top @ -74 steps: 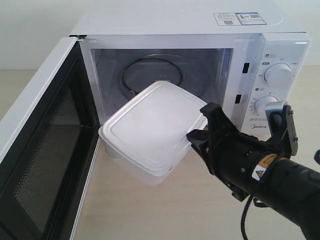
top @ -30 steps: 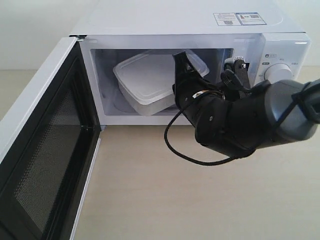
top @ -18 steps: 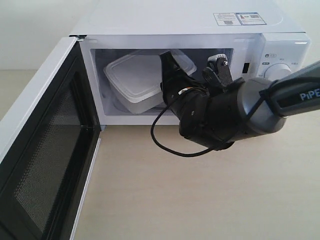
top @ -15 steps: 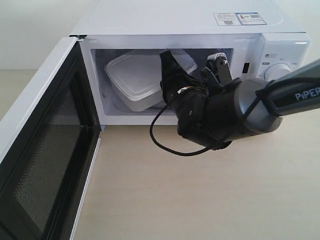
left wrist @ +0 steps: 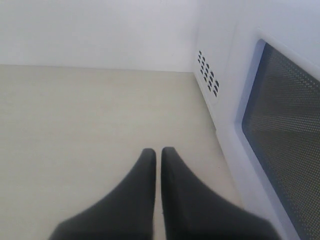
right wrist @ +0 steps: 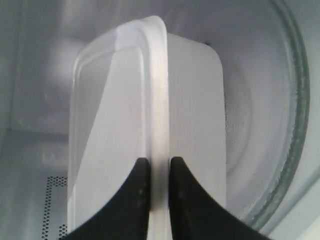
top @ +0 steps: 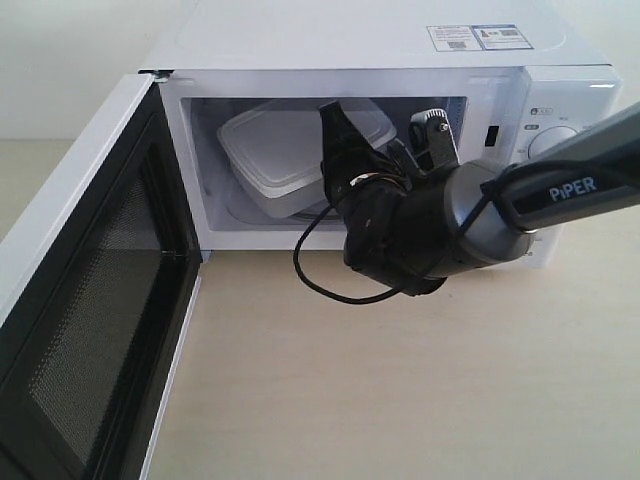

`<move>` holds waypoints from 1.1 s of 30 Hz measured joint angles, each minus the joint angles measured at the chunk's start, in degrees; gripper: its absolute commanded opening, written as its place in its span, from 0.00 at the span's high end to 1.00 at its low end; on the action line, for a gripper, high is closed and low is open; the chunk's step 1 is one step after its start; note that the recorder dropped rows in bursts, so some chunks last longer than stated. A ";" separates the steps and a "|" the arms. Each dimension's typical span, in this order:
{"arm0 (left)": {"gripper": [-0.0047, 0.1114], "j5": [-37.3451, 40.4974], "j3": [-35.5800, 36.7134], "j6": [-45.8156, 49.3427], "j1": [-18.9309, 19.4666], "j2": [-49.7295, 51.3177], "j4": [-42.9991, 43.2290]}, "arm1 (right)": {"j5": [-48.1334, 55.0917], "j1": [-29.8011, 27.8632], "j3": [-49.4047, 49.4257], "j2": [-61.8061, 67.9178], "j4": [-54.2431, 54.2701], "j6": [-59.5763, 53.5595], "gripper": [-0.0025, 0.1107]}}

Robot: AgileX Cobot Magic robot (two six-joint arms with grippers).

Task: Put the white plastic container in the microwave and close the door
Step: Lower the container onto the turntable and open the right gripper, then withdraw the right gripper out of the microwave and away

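Note:
The white plastic container (top: 278, 150) is inside the microwave (top: 350, 45), over the glass turntable (right wrist: 280, 125). My right gripper (top: 335, 150) reaches into the cavity and is shut on the container's lid rim (right wrist: 159, 150); the container (right wrist: 125, 130) fills the right wrist view. The door (top: 85, 290) stands wide open at the left, mesh inner face showing. My left gripper (left wrist: 158, 152) is shut on nothing, over the tabletop beside the microwave's vented side (left wrist: 207, 72). The left arm is outside the exterior view.
The microwave's dials (top: 555, 140) sit on its right panel behind my right arm. A black cable (top: 320, 275) loops under the right wrist. Beige tabletop (top: 400, 400) spreads in front of the microwave.
The right gripper carried the container from in front of the opening into the cavity, then shifted it slightly left and deeper. The door and left gripper have not moved.

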 measured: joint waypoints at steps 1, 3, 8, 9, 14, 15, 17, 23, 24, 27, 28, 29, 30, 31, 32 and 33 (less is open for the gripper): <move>0.92 0.00 0.00 0.00 0.00 0.00 0.00 | -0.10 -0.09 -0.09 0.00 0.00 0.00 0.98; 0.92 0.00 0.00 0.00 0.00 0.00 0.00 | -0.52 -0.09 -0.22 0.00 0.12 -0.31 0.98; 0.92 0.00 0.00 0.00 0.00 0.00 0.00 | -3.05 -0.09 -0.22 0.00 0.23 -1.88 0.80; 0.92 0.00 0.00 0.00 0.00 0.00 0.00 | -3.30 -0.09 -0.22 0.00 0.23 -1.99 0.74; 0.92 0.00 0.00 0.00 0.00 0.00 0.00 | -4.03 -0.09 -0.41 0.00 0.23 -2.42 0.67; 0.92 0.00 0.00 0.00 0.00 0.00 0.00 | -4.03 -0.09 -0.41 0.00 0.23 -2.42 0.67; 0.92 0.00 0.00 0.00 0.00 0.00 0.00 | -4.03 -0.09 -0.41 0.00 0.23 -2.42 0.67; 0.92 0.00 0.00 0.00 0.00 0.00 0.00 | -3.41 0.74 -0.41 0.00 0.23 -3.09 0.67; 0.92 0.00 0.00 0.00 0.00 0.00 0.00 | -3.29 1.22 -0.41 -0.10 0.23 -3.40 0.67; 0.92 0.00 0.00 0.00 0.00 0.00 0.00 | -2.56 3.34 0.65 -2.01 0.01 -8.21 0.74; 0.92 0.00 0.00 0.00 0.00 0.00 0.00 | -2.56 3.74 1.30 -2.65 -0.12 -9.56 0.81; 0.92 0.00 0.00 0.00 0.00 0.00 0.00 | -2.36 4.35 3.09 -3.68 -0.23 -12.42 0.86; 0.92 0.00 0.00 0.00 0.00 0.00 0.00 | -2.10 4.48 4.16 -4.23 -0.36 -14.41 0.95; 0.92 0.00 0.00 0.00 0.00 0.00 0.00 | -1.83 4.58 6.28 -5.20 -1.44 -19.25 0.98; 0.92 0.00 0.00 0.00 0.00 0.00 0.00 | -1.86 4.58 7.41 -5.59 -2.43 -22.77 0.98; 0.92 0.00 0.00 0.00 0.00 0.00 0.00 | -1.73 4.58 9.30 -6.35 -5.71 -31.44 0.98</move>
